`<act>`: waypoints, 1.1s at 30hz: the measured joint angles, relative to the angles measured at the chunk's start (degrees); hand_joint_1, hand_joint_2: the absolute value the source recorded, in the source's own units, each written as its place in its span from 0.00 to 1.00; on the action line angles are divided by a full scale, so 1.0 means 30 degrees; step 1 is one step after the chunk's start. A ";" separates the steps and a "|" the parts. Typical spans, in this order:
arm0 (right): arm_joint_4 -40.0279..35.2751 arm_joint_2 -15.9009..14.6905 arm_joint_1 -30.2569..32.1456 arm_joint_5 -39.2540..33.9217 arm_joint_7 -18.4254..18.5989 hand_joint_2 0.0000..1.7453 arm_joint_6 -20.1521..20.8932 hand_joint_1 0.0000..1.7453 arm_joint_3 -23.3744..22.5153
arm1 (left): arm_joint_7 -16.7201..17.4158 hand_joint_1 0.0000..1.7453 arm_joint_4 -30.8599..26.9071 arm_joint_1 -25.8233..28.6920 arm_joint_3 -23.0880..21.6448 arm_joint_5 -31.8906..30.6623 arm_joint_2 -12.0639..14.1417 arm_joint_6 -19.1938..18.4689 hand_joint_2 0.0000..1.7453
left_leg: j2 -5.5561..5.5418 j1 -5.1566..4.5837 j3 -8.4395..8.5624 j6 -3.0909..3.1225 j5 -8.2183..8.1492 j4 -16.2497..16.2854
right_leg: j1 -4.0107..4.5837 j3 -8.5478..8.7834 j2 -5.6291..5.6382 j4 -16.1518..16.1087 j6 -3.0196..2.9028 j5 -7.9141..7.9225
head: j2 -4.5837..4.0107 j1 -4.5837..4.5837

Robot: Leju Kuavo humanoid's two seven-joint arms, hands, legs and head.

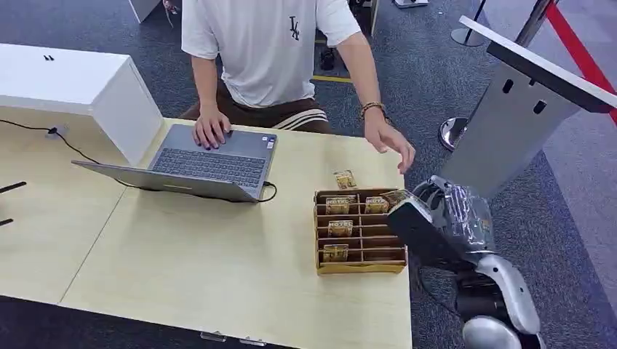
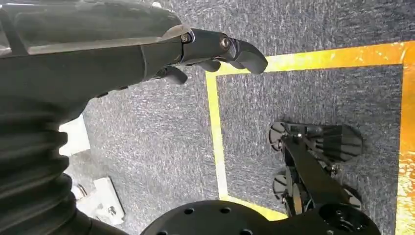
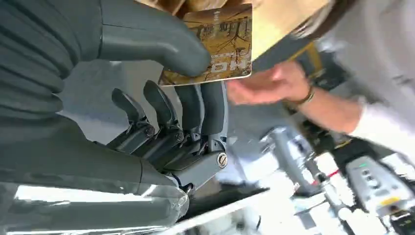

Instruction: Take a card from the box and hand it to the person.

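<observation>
A yellow slotted card box (image 1: 359,231) stands near the table's right edge with several gold cards in its slots. My right hand (image 1: 428,224) hovers at the box's right side and pinches a gold card (image 3: 215,46) between thumb and fingers; the same card (image 1: 396,197) pokes out above the hand. The person's hand (image 1: 393,142) is held out over the table's far right corner, just beyond the box, and also appears close past the card (image 3: 266,85). One loose card (image 1: 345,179) lies on the table behind the box. My left hand (image 2: 215,51) hangs over the carpet, holding nothing.
An open grey laptop (image 1: 207,163) sits left of the box, with the person's other hand (image 1: 211,129) on it. A white cabinet (image 1: 80,87) stands at the far left. A grey stand (image 1: 524,109) rises to the right of the table (image 1: 218,269).
</observation>
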 joint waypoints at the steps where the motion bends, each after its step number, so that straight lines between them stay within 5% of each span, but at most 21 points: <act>1: -0.0347 -0.0145 -0.0004 -0.1780 -0.0564 1.00 0.0007 0.86 -0.0188 | 0.0000 0.00 0.0000 0.0000 -0.0007 0.0000 0.0015 -0.0007 1.00 | -0.0001 0.0000 -0.0003 0.0000 0.0000 0.0000 | 0.0000 -0.0001 -0.0001 0.0000 0.0000 0.0000 | 0.0000 0.0000; 4: -0.1158 -0.0444 -0.0179 -0.6373 -0.2288 1.00 0.0095 0.86 -0.0728 | -0.0051 0.00 0.0000 -0.0009 -0.0029 0.0000 0.0029 -0.0007 1.00 | -0.0003 0.0000 0.0000 0.0000 0.0000 0.0000 | 0.0001 0.0002 -0.0003 0.0000 0.0000 0.0000 | 0.0000 -0.0022; 8: -0.1529 -0.0604 -0.0215 -0.8774 -0.3532 1.00 0.0350 0.86 -0.0888 | -0.0117 0.00 0.0000 -0.0020 -0.0124 0.0000 0.0036 0.0007 1.00 | 0.0001 0.0000 -0.0003 0.0000 0.0000 -0.0002 | 0.0001 0.0003 0.0000 0.0000 0.0000 0.0000 | 0.0000 0.0000; 23: -0.1390 -0.0546 -0.0565 -0.9618 -0.4493 1.00 0.0656 0.86 -0.0772 | 0.0007 0.00 0.0000 -0.0045 -0.0313 0.0211 0.0036 -0.0371 1.00 | -0.0010 0.0000 -0.0017 0.0000 0.0000 -0.0002 | 0.0000 -0.0001 -0.0004 0.0000 0.0000 0.0000 | 0.0000 0.0000; 24: -0.1376 -0.0546 -0.0566 -0.9618 -0.4501 1.00 0.0670 0.75 -0.0771 | 0.0007 0.00 0.0000 -0.0043 -0.0313 0.0225 0.0036 -0.0444 0.00 | -0.0011 0.0000 -0.0021 0.0001 0.0000 -0.0002 | 0.0001 -0.0003 -0.0005 0.0000 0.0000 0.0000 | 0.0000 0.0007; 26: -0.1303 -0.0546 -0.0567 -0.9618 -0.4501 1.00 0.0670 0.74 -0.0757 | -0.0007 0.00 0.0000 -0.0047 -0.0313 0.0277 0.0044 -0.0517 0.00 | -0.0011 0.0000 -0.0023 0.0001 0.0000 -0.0001 | 0.0000 -0.0004 -0.0005 0.0000 0.0000 0.0000 | 0.0000 0.0015; 28: -0.1259 -0.0546 -0.0566 -0.9618 -0.4515 1.00 0.0670 0.56 -0.0757 | -0.0146 0.00 0.0000 -0.0045 -0.0313 0.0291 0.0037 -0.0510 0.00 | -0.0011 0.0000 -0.0024 0.0001 0.0000 -0.0001 | 0.0000 -0.0006 -0.0004 0.0000 0.0000 0.0000 | 0.0000 0.0015; 29: -0.1259 -0.0546 -0.0565 -0.9618 -0.4522 1.00 0.0677 0.56 -0.0757 | -0.0226 0.00 0.0000 -0.0046 -0.0313 0.0291 0.0044 -0.0510 0.00 | -0.0011 0.0000 -0.0024 0.0001 0.0000 -0.0001 | 0.0000 -0.0007 -0.0004 0.0000 0.0000 0.0000 | 0.0000 0.0015; 30: -0.1259 -0.0546 -0.0563 -0.9618 -0.4537 1.00 0.0684 0.09 -0.0757 | -0.0321 0.00 0.0000 -0.0046 -0.0313 0.0291 0.0044 -0.0510 0.00 | -0.0011 0.0000 -0.0024 0.0001 -0.0001 -0.0001 | 0.0000 -0.0008 -0.0004 0.0000 0.0000 0.0000 | 0.0000 0.0015; 31: -0.1252 -0.0546 -0.0564 -0.9618 -0.4559 1.00 0.0685 0.00 -0.0764 | -0.0422 0.00 0.0000 -0.0047 -0.0313 0.0291 0.0051 -0.0510 0.00 | -0.0010 0.0000 -0.0022 0.0001 -0.0001 -0.0001 | 0.0000 -0.0007 -0.0004 0.0000 0.0000 0.0000 | 0.0000 0.0015; 33: -0.1252 -0.0546 -0.0562 -0.9603 -0.4559 1.00 0.0699 0.00 -0.0771 | -0.0546 0.00 0.0000 -0.0048 -0.0313 0.0313 0.0058 -0.0481 0.00 | -0.0009 0.0000 -0.0021 0.0001 -0.0001 -0.0001 | 0.0000 -0.0007 -0.0004 0.0000 0.0000 0.0000 | 0.0000 0.0015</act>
